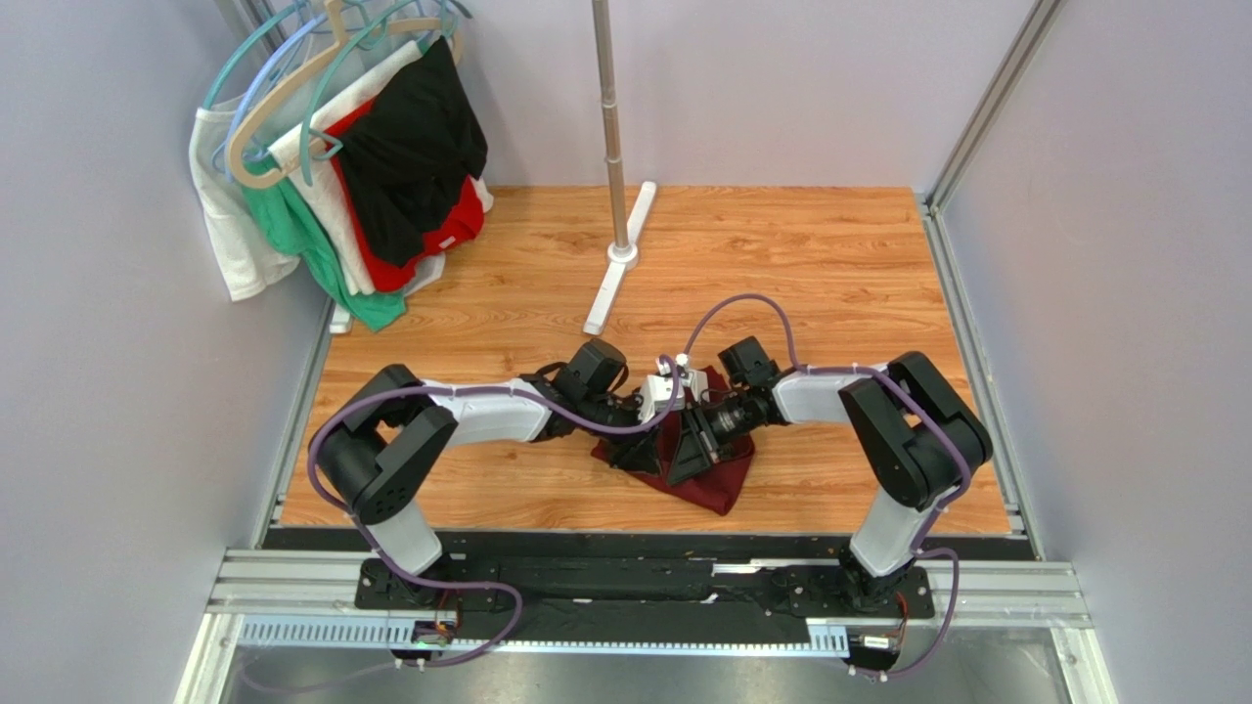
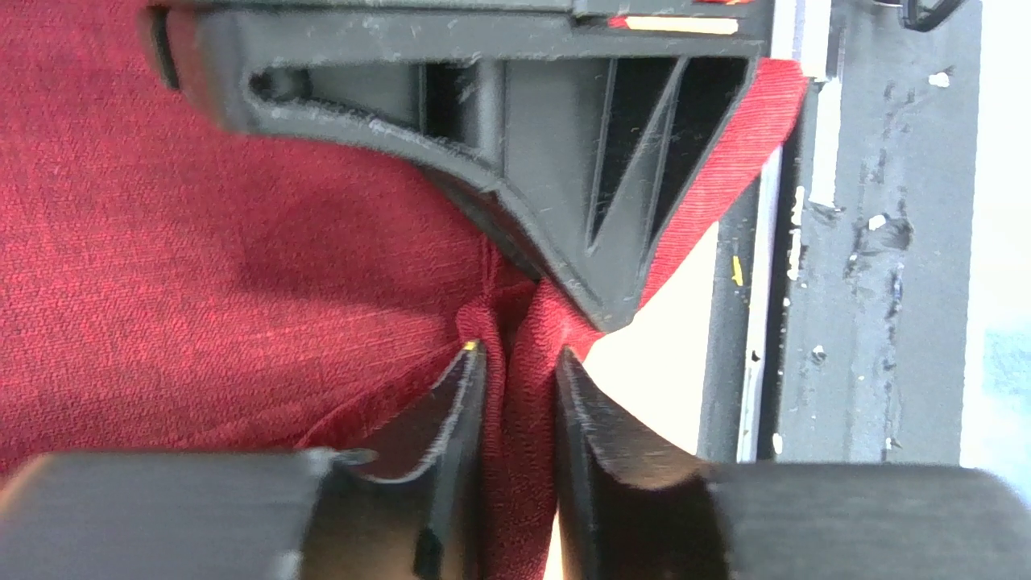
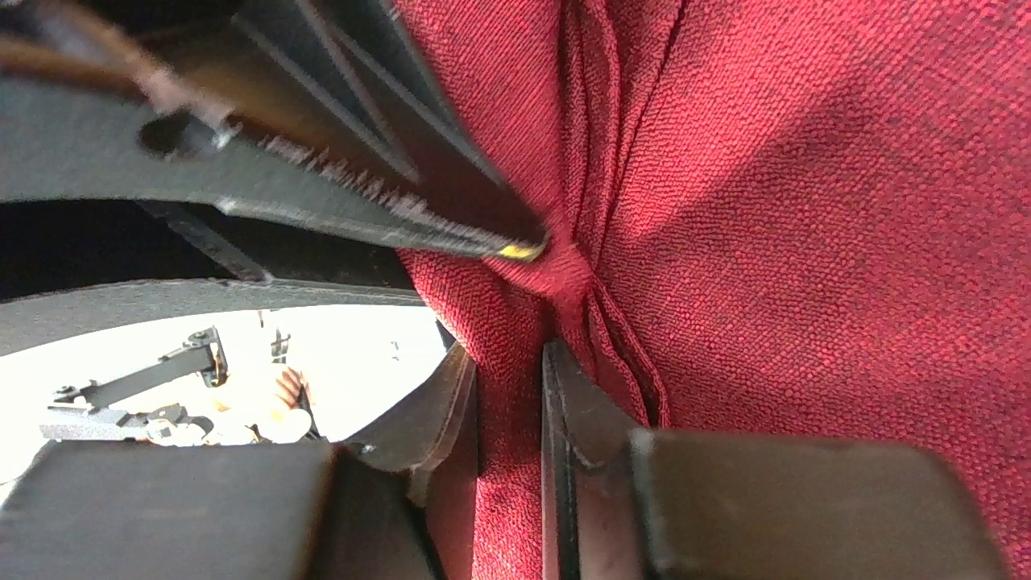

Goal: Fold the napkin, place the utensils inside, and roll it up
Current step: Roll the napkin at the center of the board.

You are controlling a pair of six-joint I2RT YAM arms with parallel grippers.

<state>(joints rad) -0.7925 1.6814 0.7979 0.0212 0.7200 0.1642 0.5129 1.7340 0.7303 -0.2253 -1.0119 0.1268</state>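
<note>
Fingers [image 2: 454, 423] closed on napkin [image 2: 182, 242]; folding incomplete.
Top view: the napkin is held bunched between both arms at mid-table [image 1: 823, 264]. Left wrist: a pleat is pinched by the left gripper [image 2: 518, 363]. Right wrist: another fold is clamped by the right gripper [image 3: 508, 363]. No spoon is visible; flat folding, insertion and rolling are judged outstanding.

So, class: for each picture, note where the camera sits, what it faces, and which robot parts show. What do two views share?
Top external: above, behind the bases; looks down on both arms, table and napkin.
Left wrist: on the left arm; faces the napkin pinched in the left gripper.
Right wrist: on the right arm; faces the napkin pinched in the right gripper.
Shared: both wrist views show the other gripper's finger.
</note>
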